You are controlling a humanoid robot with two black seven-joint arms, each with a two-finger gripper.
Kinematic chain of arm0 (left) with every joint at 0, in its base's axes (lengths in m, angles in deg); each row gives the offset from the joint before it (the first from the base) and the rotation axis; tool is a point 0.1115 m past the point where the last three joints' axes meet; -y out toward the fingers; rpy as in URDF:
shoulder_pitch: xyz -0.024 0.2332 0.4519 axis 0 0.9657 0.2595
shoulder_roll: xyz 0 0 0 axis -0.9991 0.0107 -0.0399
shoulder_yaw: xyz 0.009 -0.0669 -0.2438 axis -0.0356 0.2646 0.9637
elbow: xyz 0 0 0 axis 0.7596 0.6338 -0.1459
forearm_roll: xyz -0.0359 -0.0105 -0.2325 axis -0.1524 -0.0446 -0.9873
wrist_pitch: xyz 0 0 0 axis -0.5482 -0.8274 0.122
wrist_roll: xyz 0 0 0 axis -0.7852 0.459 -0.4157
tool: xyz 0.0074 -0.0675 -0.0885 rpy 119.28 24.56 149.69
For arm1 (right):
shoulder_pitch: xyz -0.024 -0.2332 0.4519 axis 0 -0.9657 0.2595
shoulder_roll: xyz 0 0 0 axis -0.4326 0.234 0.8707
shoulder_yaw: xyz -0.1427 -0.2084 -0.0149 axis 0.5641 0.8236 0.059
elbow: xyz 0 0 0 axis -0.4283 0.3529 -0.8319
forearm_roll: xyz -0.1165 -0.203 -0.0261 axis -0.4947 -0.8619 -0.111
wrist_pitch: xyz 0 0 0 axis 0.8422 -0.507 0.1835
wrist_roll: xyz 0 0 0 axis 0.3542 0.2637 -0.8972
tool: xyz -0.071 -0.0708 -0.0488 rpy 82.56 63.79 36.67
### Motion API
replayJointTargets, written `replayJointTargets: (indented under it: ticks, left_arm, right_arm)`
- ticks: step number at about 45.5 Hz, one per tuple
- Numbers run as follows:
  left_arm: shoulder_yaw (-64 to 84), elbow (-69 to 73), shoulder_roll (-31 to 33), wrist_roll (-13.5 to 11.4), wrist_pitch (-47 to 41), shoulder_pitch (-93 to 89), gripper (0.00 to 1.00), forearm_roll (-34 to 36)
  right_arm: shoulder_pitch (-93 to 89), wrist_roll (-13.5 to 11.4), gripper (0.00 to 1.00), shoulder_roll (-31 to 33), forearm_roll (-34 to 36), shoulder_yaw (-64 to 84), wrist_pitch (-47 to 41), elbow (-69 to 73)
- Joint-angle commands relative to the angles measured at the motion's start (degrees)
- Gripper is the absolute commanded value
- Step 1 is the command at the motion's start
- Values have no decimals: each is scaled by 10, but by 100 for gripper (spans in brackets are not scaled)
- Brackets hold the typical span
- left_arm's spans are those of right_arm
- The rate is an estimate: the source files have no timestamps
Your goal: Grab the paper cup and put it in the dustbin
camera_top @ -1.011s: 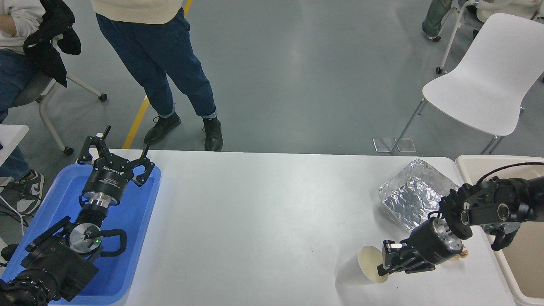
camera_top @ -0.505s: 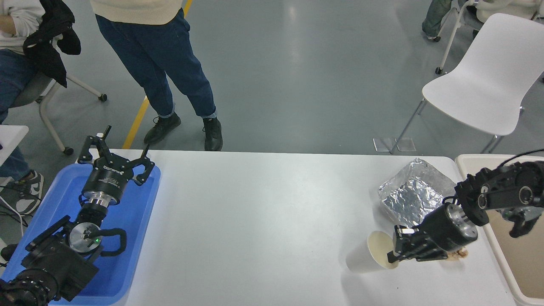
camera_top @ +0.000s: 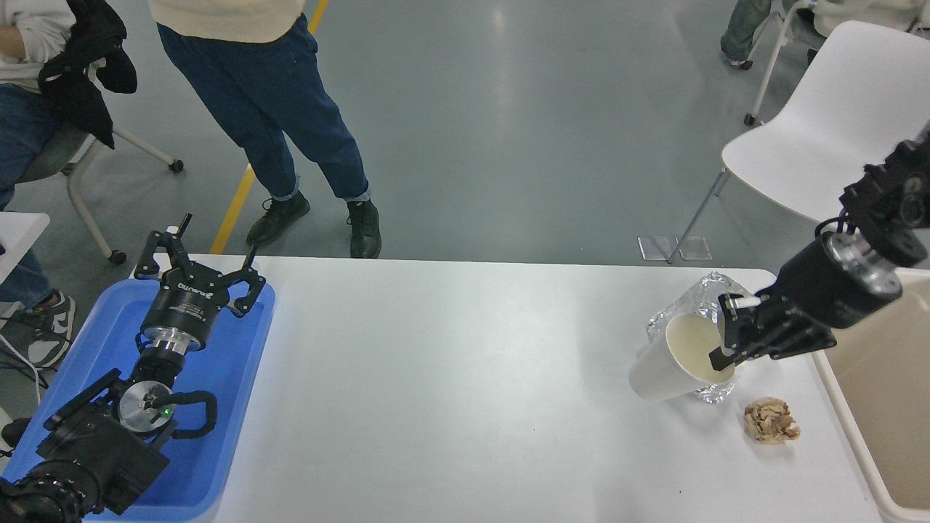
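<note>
Just left of the dustbin (camera_top: 872, 378), above the near-right part of the table (camera_top: 465, 378), my right fingers (camera_top: 729, 335) are pinching the paper cup (camera_top: 672, 357) by its rim, one finger inside the pale mouth and the other on the outer wall. The cup hangs tilted, its mouth turned toward my wrist and its base pointing away from the dustbin; it looks clear of the table, overlapping the crumpled foil tray (camera_top: 701, 305), which lies beside the dustbin's left wall. A brown paper ball (camera_top: 771, 421) sits on the table nearer to me, also beside the dustbin and apart from the cup.

I judge the pick-up done: the cup is in my hold and raised. What is left is the carry and the drop. The cup is not yet over the dustbin's rim, so I must take it rightward across that edge and then spread my fingers so it falls inside. A rim pinch on thin paper is a light hold, so I would expect the cup to swing or slip if I move sharply.

My left fingers (camera_top: 196, 272) are spread and hold nothing, parked over the blue tray (camera_top: 240, 378) at the table's end farthest from the dustbin. A person's legs (camera_top: 290, 138) stand beyond the table's far edge.
</note>
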Motion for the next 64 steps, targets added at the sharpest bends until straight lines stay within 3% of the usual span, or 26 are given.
replayJointTargets:
  ticks: [1,28,46,64]
  left_arm:
    - [0,0,0,0,0,0,100,0]
    - [0,0,0,0,-1,0,100,0]
    - [0,0,-1,-2,-1,2,100,-1]
    - [0,0,-1,-2,-1,2,100,-1]
  right_arm:
    - [123,0,0,-26,0,33,-10,6]
    - [182,-1,0,-17,-3,54,-10,11]
    - [119,-1,0,20,-11,186,-10,-23]
    - [96,-1,0,209,-128,260,-10,-81]
